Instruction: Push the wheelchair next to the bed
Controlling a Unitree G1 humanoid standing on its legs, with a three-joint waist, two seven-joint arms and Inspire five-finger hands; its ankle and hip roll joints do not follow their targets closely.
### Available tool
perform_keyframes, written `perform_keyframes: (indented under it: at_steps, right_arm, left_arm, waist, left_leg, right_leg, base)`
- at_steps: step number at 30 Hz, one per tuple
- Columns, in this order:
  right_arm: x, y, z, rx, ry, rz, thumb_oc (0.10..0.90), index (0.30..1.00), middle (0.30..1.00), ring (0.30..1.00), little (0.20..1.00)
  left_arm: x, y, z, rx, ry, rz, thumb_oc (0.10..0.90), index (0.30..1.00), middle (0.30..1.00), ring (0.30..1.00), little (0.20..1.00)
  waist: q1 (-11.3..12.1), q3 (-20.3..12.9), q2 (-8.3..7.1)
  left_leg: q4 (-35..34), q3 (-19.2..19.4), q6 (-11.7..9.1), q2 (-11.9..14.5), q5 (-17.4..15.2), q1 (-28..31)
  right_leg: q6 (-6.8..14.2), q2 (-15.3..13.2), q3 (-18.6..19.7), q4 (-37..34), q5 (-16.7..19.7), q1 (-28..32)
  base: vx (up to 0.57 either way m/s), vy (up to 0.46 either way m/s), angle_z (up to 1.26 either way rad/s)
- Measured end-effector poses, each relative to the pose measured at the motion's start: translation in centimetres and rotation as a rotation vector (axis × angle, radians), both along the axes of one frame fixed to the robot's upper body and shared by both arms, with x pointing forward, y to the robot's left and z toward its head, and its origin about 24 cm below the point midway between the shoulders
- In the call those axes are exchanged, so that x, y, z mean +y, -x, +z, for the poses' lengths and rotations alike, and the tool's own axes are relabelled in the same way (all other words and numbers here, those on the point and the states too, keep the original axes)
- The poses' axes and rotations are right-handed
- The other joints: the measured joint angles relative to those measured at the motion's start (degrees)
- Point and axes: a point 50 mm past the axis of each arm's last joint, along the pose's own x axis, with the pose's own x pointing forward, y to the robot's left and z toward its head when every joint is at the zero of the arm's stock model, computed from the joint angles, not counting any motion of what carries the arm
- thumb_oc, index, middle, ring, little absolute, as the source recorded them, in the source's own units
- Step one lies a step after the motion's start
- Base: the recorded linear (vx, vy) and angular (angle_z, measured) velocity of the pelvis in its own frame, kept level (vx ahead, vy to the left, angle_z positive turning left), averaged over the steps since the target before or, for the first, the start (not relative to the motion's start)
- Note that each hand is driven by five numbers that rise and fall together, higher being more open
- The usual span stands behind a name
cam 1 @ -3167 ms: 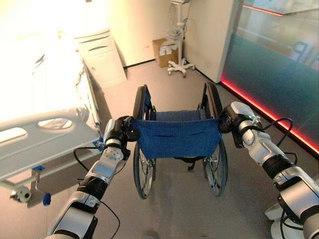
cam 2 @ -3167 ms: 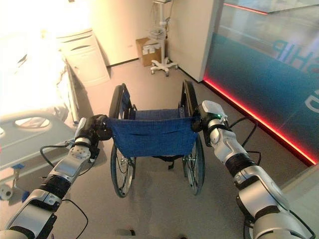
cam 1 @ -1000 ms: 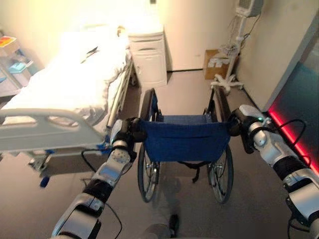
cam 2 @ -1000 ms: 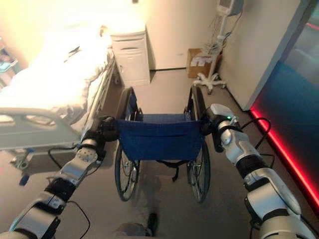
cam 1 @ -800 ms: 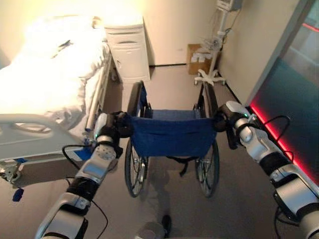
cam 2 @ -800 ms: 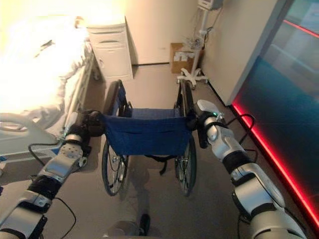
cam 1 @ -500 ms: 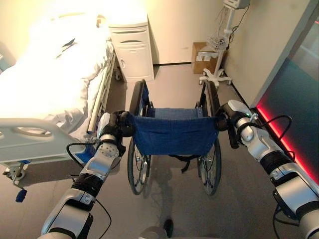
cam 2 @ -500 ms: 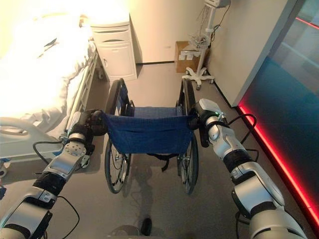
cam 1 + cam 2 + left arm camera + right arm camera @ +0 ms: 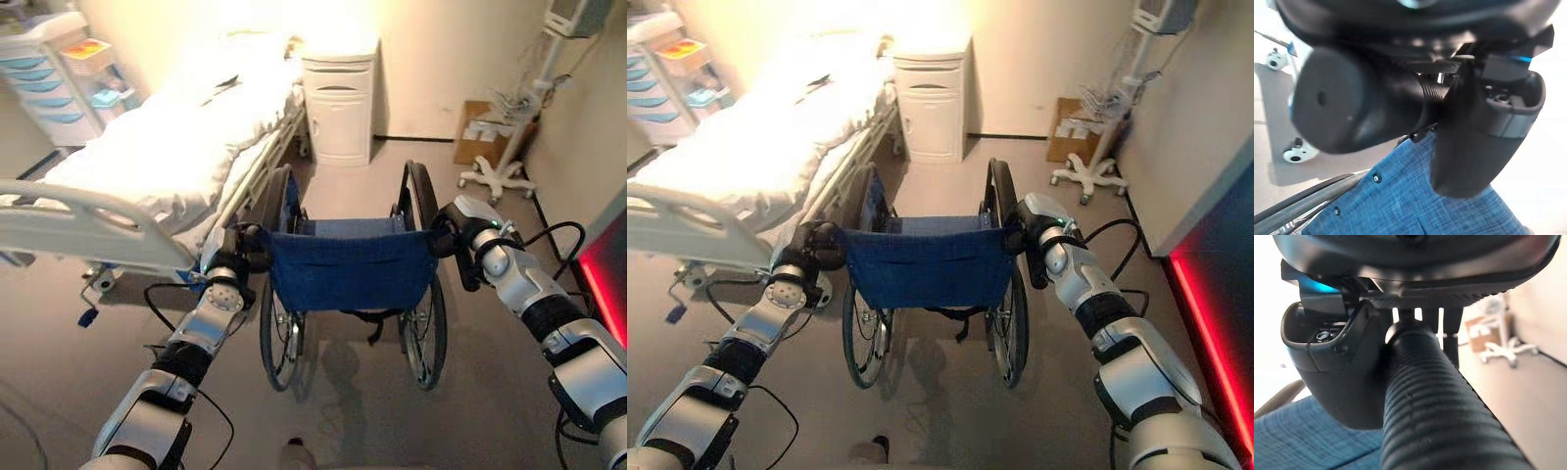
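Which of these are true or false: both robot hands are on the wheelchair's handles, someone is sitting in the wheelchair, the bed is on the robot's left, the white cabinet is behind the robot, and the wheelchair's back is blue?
1. Both hands grip the wheelchair's push handles. True: the left hand and right hand are each curled round one.
2. Someone sits in the wheelchair. False: its seat is empty.
3. The bed is on the robot's left. True.
4. The white cabinet is behind the robot. False: it stands ahead, at the bed's head.
5. The wheelchair's back is blue. True.
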Motion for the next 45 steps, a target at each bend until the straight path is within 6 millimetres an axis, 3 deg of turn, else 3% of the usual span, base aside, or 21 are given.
perform_keyframes:
  at_steps: [3, 4, 6, 7, 8, 9, 11, 13, 16, 20, 21, 22, 24, 26, 31, 33, 34, 35, 36, 40, 45]
  right_arm:
    - [-0.1, 0.0, -0.2, 0.007, 0.004, -0.007, 0.400, 0.300, 0.300, 0.300, 0.300]
    - [-0.6, 0.2, -1.0, 0.031, 0.004, -0.030, 0.400, 0.300, 0.300, 0.300, 0.300]
    - [-0.9, 0.3, -1.0, 0.038, -0.002, -0.041, 0.400, 0.300, 0.300, 0.300, 0.300]
    - [-0.9, 0.1, -0.2, 0.019, 0.002, -0.034, 0.400, 0.300, 0.300, 0.300, 0.300]
    - [-0.5, 0.1, -0.3, 0.011, -0.008, -0.033, 0.400, 0.300, 0.300, 0.300, 0.300]
    - [0.6, -0.1, -0.9, 0.025, -0.022, -0.023, 0.400, 0.300, 0.300, 0.300, 0.300]
    - [2.2, -0.4, -1.4, 0.039, -0.053, 0.002, 0.400, 0.300, 0.300, 0.300, 0.300]
    - [3.2, -0.2, -1.8, 0.054, -0.072, 0.040, 0.400, 0.300, 0.300, 0.300, 0.300]
    - [3.2, -0.2, -1.2, 0.047, -0.056, 0.060, 0.400, 0.300, 0.300, 0.300, 0.300]
    - [3.3, -0.4, -0.9, 0.046, -0.058, 0.063, 0.400, 0.300, 0.300, 0.300, 0.300]
    - [3.1, -0.7, -0.4, 0.035, -0.059, 0.058, 0.400, 0.300, 0.300, 0.300, 0.300]
    - [3.1, -0.7, -0.3, 0.034, -0.066, 0.050, 0.400, 0.300, 0.300, 0.300, 0.300]
    - [3.2, -0.6, -0.4, 0.036, -0.101, 0.053, 0.400, 0.300, 0.300, 0.300, 0.300]
    - [3.5, -0.4, -0.9, 0.049, -0.108, 0.055, 0.400, 0.300, 0.300, 0.300, 0.300]
    - [4.1, -0.6, -0.8, 0.013, -0.135, 0.028, 0.400, 0.300, 0.300, 0.300, 0.300]
    - [4.1, -0.7, -0.4, -0.007, -0.162, 0.012, 0.400, 0.300, 0.300, 0.300, 0.300]
    - [4.1, -0.7, -0.3, -0.007, -0.163, 0.007, 0.400, 0.300, 0.300, 0.300, 0.300]
    - [4.2, -0.6, -0.4, 0.000, -0.174, 0.002, 0.400, 0.300, 0.300, 0.300, 0.300]
    - [4.3, -0.6, -0.4, 0.003, -0.178, 0.005, 0.400, 0.300, 0.300, 0.300, 0.300]
    - [3.6, -0.4, 0.9, -0.021, -0.149, 0.023, 0.400, 0.300, 0.300, 0.300, 0.300]
    - [3.3, -0.3, 0.4, -0.004, -0.139, 0.022, 0.400, 0.300, 0.300, 0.300, 0.300]
  left_arm:
    - [-0.2, 0.0, -0.2, 0.003, 0.002, -0.003, 0.400, 0.300, 0.300, 0.300, 0.300]
    - [-0.7, -0.2, -0.4, 0.019, -0.018, -0.024, 0.400, 0.300, 0.300, 0.300, 0.300]
    - [-0.8, 0.2, -0.4, 0.005, -0.014, -0.031, 0.400, 0.300, 0.300, 0.300, 0.300]
    - [-1.0, 0.5, -0.5, -0.004, -0.001, -0.026, 0.400, 0.300, 0.300, 0.300, 0.300]
    - [-0.9, 0.6, -0.4, -0.007, 0.004, -0.018, 0.400, 0.300, 0.300, 0.300, 0.300]
    - [0.1, 0.8, -0.5, 0.002, -0.002, 0.017, 0.400, 0.300, 0.300, 0.300, 0.300]
    - [1.8, 0.8, 0.4, -0.008, -0.050, 0.034, 0.400, 0.300, 0.300, 0.300, 0.300]
    - [3.0, 1.8, -0.2, 0.015, -0.071, 0.046, 0.400, 0.300, 0.300, 0.300, 0.300]
    - [3.0, 2.7, -1.1, 0.025, -0.022, 0.085, 0.400, 0.300, 0.300, 0.300, 0.300]
    - [3.0, 2.7, -0.7, 0.000, -0.014, 0.086, 0.400, 0.300, 0.300, 0.300, 0.300]
    - [3.1, 2.5, -0.4, -0.007, -0.019, 0.092, 0.400, 0.300, 0.300, 0.300, 0.300]
    - [2.9, 2.0, 0.3, -0.026, -0.026, 0.084, 0.400, 0.300, 0.300, 0.300, 0.300]
    - [3.5, 1.6, 1.6, -0.050, -0.077, 0.073, 0.400, 0.300, 0.300, 0.300, 0.300]
    - [3.4, 1.6, 1.3, -0.034, -0.087, 0.067, 0.400, 0.300, 0.300, 0.300, 0.300]
    - [4.1, 0.1, 2.4, -0.039, -0.099, 0.071, 0.400, 0.300, 0.300, 0.300, 0.300]
    - [4.1, -0.7, 3.4, -0.048, -0.119, 0.053, 0.400, 0.300, 0.300, 0.300, 0.300]
    - [4.0, -0.9, 3.7, -0.055, -0.121, 0.049, 0.400, 0.300, 0.300, 0.300, 0.300]
    - [4.2, -0.9, 4.3, -0.060, -0.147, 0.038, 0.400, 0.300, 0.300, 0.300, 0.300]
    - [4.3, -1.0, 4.7, -0.067, -0.159, 0.032, 0.400, 0.300, 0.300, 0.300, 0.300]
    - [3.6, -0.3, 3.4, -0.059, -0.113, 0.057, 0.400, 0.300, 0.300, 0.300, 0.300]
    - [3.1, -0.1, 2.8, -0.052, -0.102, 0.057, 0.400, 0.300, 0.300, 0.300, 0.300]
  waist:
    - [-0.1, 0.1, -0.28]
    - [-1.2, 0.6, -1.96]
    - [0.6, -0.2, -2.94]
    - [1.6, -0.7, 1.39]
    - [2.1, -0.7, 2.65]
    - [5.1, -0.4, 2.74]
    - [7.1, 1.4, -1.43]
    - [6.2, 0.9, -2.75]
    - [6.7, 1.0, 0.80]
    - [7.9, 0.5, 1.06]
    - [8.7, 0.6, 1.98]
    - [9.6, 0.6, 1.84]
    - [9.4, 1.0, -0.06]
    - [9.4, 1.3, 1.07]
    - [5.9, 2.1, 0.65]
    - [2.3, 2.9, -2.10]
    - [1.4, 3.0, -3.13]
    - [-0.3, 3.0, -5.79]
    - [0.3, 3.0, -6.92]
    - [2.3, 3.1, -2.07]
    - [3.0, 2.9, -1.45]
  left_leg:
    - [0.9, -1.3, -0.1, -1.0, -0.1, 0.3]
    - [3.7, -5.2, -2.0, -4.3, -2.1, -1.7]
    - [-6.6, -7.5, -2.4, -9.9, -2.0, 0.5]
    - [-9.4, -7.1, -5.7, -8.6, 0.4, 2.7]
    - [-9.8, -5.3, 0.2, -7.6, -0.3, 3.8]
    - [-6.9, -0.2, -3.3, -4.9, -2.7, 4.4]
    - [5.3, -0.6, -7.5, -6.0, -5.7, 1.2]
    - [5.0, -3.7, -7.3, -9.6, -7.5, -3.2]
    - [-6.1, -1.3, -3.8, -11.9, -5.1, -2.1]
    - [-7.5, 1.6, -2.6, -11.2, -3.7, -1.0]
    - [-8.4, 3.4, -0.6, -10.3, -2.6, -0.4]
    - [-8.5, 3.6, 2.8, -9.6, -1.7, 0.0]
    - [-9.5, 3.1, 3.7, -9.7, -1.2, 1.9]
    - [-12.6, 4.1, 5.6, -8.6, 1.0, 6.0]
    - [-12.3, 2.1, 3.6, -7.5, -0.7, 6.9]
    - [-10.3, -0.2, 2.8, -7.7, -1.5, 5.7]
    - [-8.7, 0.3, 1.9, -7.5, -2.1, 4.9]
    - [-5.0, 1.5, 0.5, -7.9, -4.2, 3.5]
    - [-3.1, 1.4, -0.2, -8.4, -5.7, 3.2]
    - [1.5, -2.9, -2.1, -4.6, -9.3, 1.8]
    - [-7.1, -3.7, -2.9, -4.6, -6.5, 8.0]
  right_leg:
    - [-0.1, 1.0, 0.2, -1.8, 0.1, 2.3]
    - [-0.6, 1.6, 3.8, -5.7, 0.9, 5.2]
    - [-0.6, 1.6, 6.5, -9.8, 2.6, 5.7]
    - [-0.7, 5.2, 7.0, -11.9, 3.7, 6.7]
    - [-0.4, 6.4, 6.7, -11.6, 3.5, 7.2]
    - [-2.4, 7.4, 2.0, -6.5, 2.6, 5.5]
    - [-5.1, 7.2, 3.1, -7.8, 1.4, 6.2]
    - [-4.8, 7.1, 7.0, -10.1, 1.7, 7.5]
    - [-4.1, 8.9, 9.4, -15.4, 3.2, 12.1]
    - [-3.0, 8.0, 7.5, -16.2, 1.0, 14.4]
    - [-3.6, 6.4, 1.3, -8.5, -0.5, 13.6]
    - [-0.6, 4.8, -1.0, 3.6, -2.2, 10.0]
    - [3.7, 3.5, -1.3, 11.2, -0.2, 7.7]
    - [6.5, -0.3, -3.6, 15.5, 0.3, 5.8]
    - [9.7, -8.9, 0.9, -7.0, 6.5, -0.7]
    - [8.1, -9.2, 6.7, -11.7, 11.8, -2.4]
    - [7.5, -8.9, 6.3, -9.9, 12.4, -3.1]
    - [3.3, -7.8, 5.4, -8.0, 17.8, -4.0]
    - [4.4, -7.8, 2.7, -8.1, 17.1, -4.3]
    - [4.6, -2.4, 3.3, -12.2, 15.6, -1.4]
    - [4.8, -1.3, 3.1, -17.2, 15.8, 3.5]
  base:
    - [0.20, -0.232, 0.45]
    - [0.19, -0.180, 0.54]
    - [0.30, -0.197, -0.24]
    - [0.36, -0.170, -0.84]
    - [0.36, -0.142, -1.18]
    - [0.26, -0.088, -1.20]
    - [0.27, -0.062, -0.88]
    - [0.30, -0.036, -0.28]
    - [0.28, -0.032, -0.35]
    - [0.27, -0.073, -0.23]
    - [0.25, -0.092, -0.21]
    - [0.24, -0.090, -0.19]
    - [0.23, -0.172, 0.01]
    - [0.14, -0.340, 0.05]
    - [0.12, -0.439, 0.56]
    - [0.09, -0.375, 1.37]
    - [0.12, -0.364, 1.49]
    - [0.09, -0.232, 1.04]
    - [0.15, -0.266, 0.60]
    - [0.20, -0.175, 0.05]
    - [0.17, -0.118, 0.06]
